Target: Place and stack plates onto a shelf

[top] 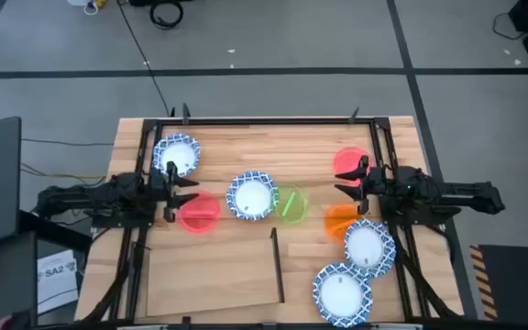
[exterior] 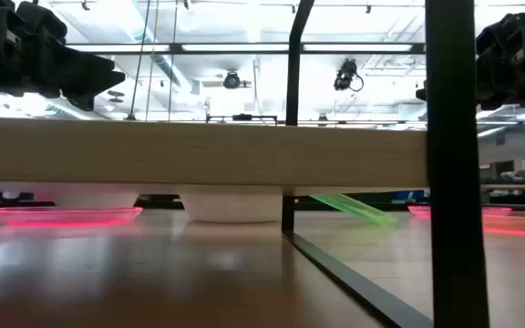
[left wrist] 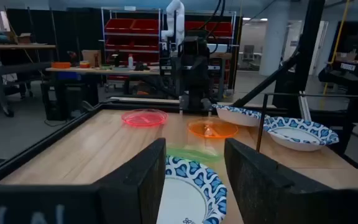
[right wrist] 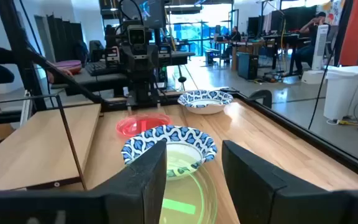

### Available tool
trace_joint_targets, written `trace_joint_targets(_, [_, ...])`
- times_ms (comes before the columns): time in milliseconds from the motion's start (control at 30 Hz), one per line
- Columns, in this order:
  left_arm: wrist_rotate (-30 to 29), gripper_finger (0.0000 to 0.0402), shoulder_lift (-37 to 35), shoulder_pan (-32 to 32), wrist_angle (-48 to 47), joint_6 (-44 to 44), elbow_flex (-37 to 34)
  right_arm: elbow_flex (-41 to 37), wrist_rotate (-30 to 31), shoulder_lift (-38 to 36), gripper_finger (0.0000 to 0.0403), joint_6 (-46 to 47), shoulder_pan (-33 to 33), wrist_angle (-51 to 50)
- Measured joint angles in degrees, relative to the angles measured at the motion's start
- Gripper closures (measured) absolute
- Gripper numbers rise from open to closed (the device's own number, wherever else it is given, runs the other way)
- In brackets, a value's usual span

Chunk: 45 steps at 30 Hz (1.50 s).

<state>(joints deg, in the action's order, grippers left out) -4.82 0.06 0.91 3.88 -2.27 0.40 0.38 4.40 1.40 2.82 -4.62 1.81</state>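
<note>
Left pincer [top: 189,194] open, empty, above the table [top: 319,147] by a red plate [top: 198,213]; right pincer [top: 348,180] open too — facing the central blue-rimmed plate [top: 251,195] and green plate [top: 291,204]; shelf [top: 214,268] bare.

A grey floor [top: 273,37] with dark seams surrounds the striped tabletop [top: 246,137]. Beyond the tabletop stands a metal rack of red bins [left wrist: 138,28], with a cluttered workbench [left wrist: 79,67] beside it. A white waste bin [right wrist: 347,93] sits near the tabletop. Ceiling light strips [exterior: 244,47] glow overhead.
</note>
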Motion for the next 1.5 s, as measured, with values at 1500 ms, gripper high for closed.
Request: trace_joint_targets(1500, [0.0,0.023,0.3,0.0,0.0,0.0,0.0,0.0,-1.3,0.0,0.0242,1.6,0.0,0.7])
